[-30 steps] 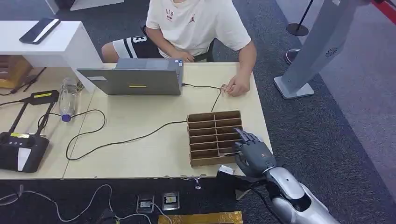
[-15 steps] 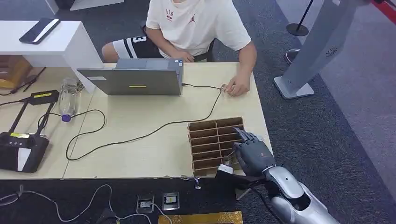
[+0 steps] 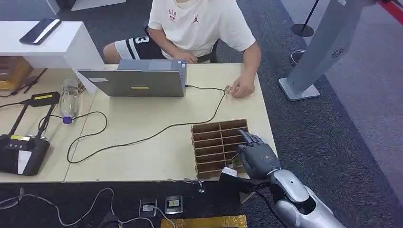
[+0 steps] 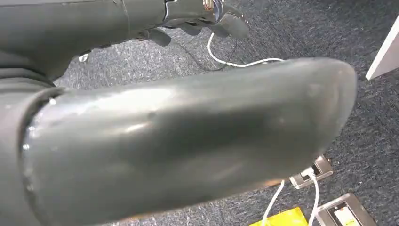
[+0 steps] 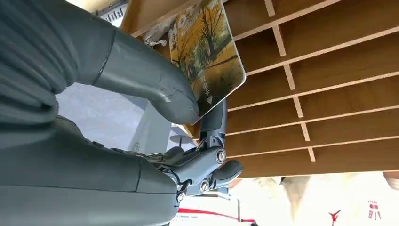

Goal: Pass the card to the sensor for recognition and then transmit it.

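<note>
Right hand [image 3: 255, 159] fingers [image 5: 146, 84] gripping card [image 5: 207, 56] over wooden rack [image 5: 329, 70]; left hand [image 4: 188, 141] fingers' state unclear.

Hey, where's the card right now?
In the right wrist view the card is pinched in the right hand, at the near end of the wooden slotted rack.

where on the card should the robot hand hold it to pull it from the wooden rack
By the edge standing out of the slot, thumb on the printed face, a finger behind. The card sits on edge between dividers of the wooden rack, so only that end is free. The right robot hand already pinches it this way, from the rack's near-right corner.
</note>
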### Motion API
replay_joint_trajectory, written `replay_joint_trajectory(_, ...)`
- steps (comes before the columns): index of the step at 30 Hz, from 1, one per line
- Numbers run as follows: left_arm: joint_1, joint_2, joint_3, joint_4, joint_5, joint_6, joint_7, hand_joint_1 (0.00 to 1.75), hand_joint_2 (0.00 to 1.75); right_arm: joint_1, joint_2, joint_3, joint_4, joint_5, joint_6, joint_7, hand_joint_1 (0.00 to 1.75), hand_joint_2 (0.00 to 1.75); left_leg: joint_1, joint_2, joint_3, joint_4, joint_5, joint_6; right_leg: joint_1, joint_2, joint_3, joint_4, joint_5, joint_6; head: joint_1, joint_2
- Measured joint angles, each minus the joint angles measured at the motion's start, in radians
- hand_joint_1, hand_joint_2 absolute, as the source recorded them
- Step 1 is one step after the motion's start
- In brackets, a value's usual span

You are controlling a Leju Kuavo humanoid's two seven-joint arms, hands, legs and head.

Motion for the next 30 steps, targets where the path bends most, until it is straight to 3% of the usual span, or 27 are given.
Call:
replay_joint_trajectory(5,0.000,-0.002,0.000,0.000,-0.002,0.001,0.000,0.00,0.00,-0.008,0.000,-0.011,0.000,0.012,-0.019,-0.001,1.75,1.75,0.000,0.000,0.000,0.000,0.000,0.000,0.000,0.000,0.000,0.000,0.000,0.000,0.000,0.000)
replay_joint_trajectory(16,-0.009,-0.009,0.000,0.000,-0.023,0.014,-0.008,0.00,0.00,-0.238,-0.021,-0.183,0.053,0.016,-0.106,-0.163,1.75,1.75,-0.001,0.000,0.001,0.000,0.000,0.000,-0.001,0.000,0.000,0.000,0.001,0.001,0.000,0.000)
replay_joint_trajectory(24,-0.012,-0.015,0.000,0.000,-0.029,0.021,-0.013,0.00,0.00,-0.301,-0.018,-0.265,0.095,0.035,-0.128,-0.189,1.75,1.75,-0.001,0.000,0.000,0.000,0.000,0.000,-0.001,0.000,0.000,0.000,0.001,0.000,0.000,0.000)
replay_joint_trajectory(30,-0.016,-0.020,0.000,0.000,-0.032,0.020,-0.018,0.00,0.00,-0.343,-0.008,-0.282,0.134,0.047,-0.132,-0.217,1.75,1.75,0.000,0.000,0.000,0.000,0.000,0.000,-0.001,0.000,0.000,0.000,0.001,0.000,0.000,0.000)
